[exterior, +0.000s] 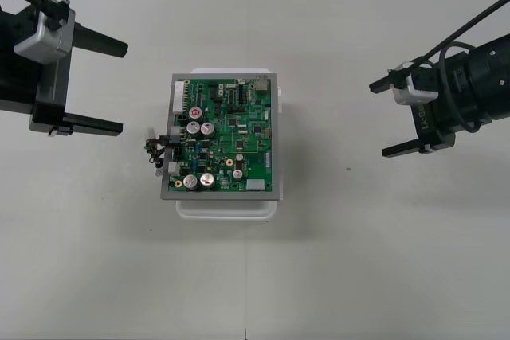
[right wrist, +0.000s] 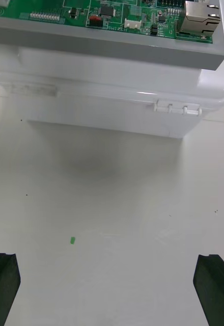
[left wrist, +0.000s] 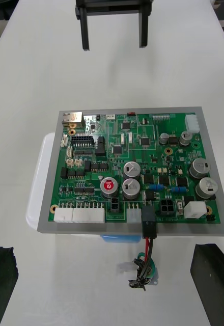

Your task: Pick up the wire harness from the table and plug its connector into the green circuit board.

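- The wire harness (exterior: 158, 151) is seen at the left edge of the green circuit board (exterior: 227, 137), on the side that faces the left arm.
- The light table (exterior: 358, 260) is occupied at its middle by the board and its stand, and one arm is held above it at each side.
- The white base (exterior: 227, 206) is set on the table, and the board is carried flat on top of it inside a grey frame (exterior: 278, 141).
- The left gripper (exterior: 123, 87) is held well apart from the board, out to the left. Its black fingers (left wrist: 211, 282) are spread wide, and nothing is held between them.
- The right gripper (exterior: 378, 119) is held well apart from the board, out to the right. Its jaws are likewise wide apart and nothing is held.
- The harness's black plug (left wrist: 148, 216) appears to be seated in a connector at the board's edge, as far as can be made out from the left wrist view.
- The thin wires (left wrist: 149, 246), red, black and green, are led from the plug down past the side of the base.
- The wires are gathered into a small tangle just beside the base. Whether the metal socket lies within it cannot be told.
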